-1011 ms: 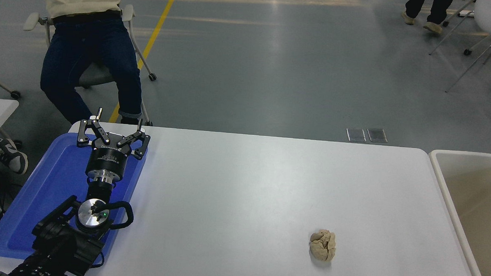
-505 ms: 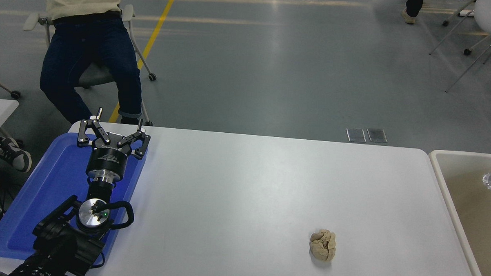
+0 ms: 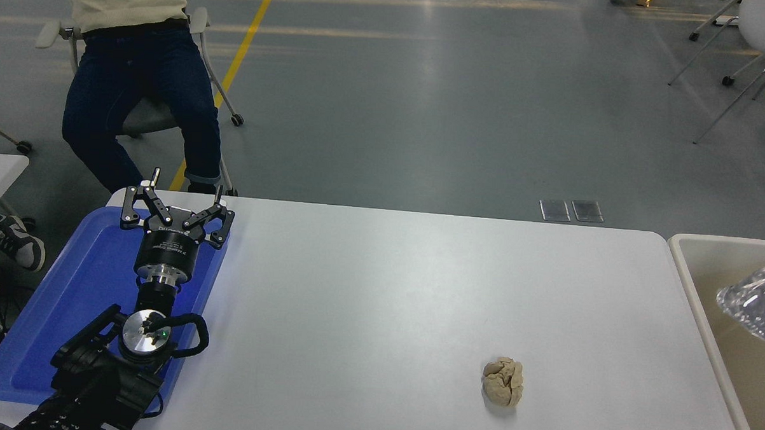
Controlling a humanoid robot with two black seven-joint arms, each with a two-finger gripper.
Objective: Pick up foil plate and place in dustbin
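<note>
The foil plate (image 3: pixel 756 304) is hanging over the dustbin (image 3: pixel 691 296) off the bench's right edge, seemingly for dropping; its holder's unseen, while the left gripper (image 3: pixel 177 201) is sitting with jaws spread, empty.

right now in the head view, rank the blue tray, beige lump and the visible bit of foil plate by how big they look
1. blue tray, largest by far
2. foil plate, cut off by the picture's right edge above the dustbin, so only part shows
3. beige lump, smallest

The left arm (image 3: pixel 107 364) is matte black with a looping black cable, a polished silver wrist disc with a tiny green light, and a black linkage-fingered tool (image 3: pixel 178 203) with silver tips.
</note>
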